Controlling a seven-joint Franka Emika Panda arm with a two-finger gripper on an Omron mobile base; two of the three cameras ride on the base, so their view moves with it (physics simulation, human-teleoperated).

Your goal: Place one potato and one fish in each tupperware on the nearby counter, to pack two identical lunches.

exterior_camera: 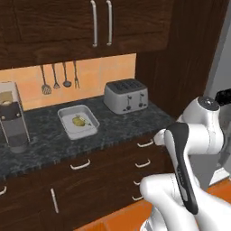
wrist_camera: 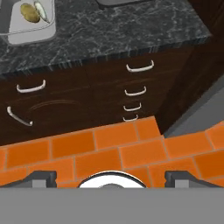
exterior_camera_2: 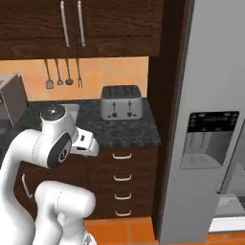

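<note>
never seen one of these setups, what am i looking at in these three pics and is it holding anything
This is a rendered kitchen with a white robot arm on a base that can drive. Two pictures come from cameras on the base, behind the arm to its left and right. The third comes from a camera on the hand, looking down past the open, empty gripper at the orange floor tiles and drawers. On the black counter lies a pale tupperware with a potato and a fish inside. A steel toaster stands to its right, a coffee machine to its left.
</note>
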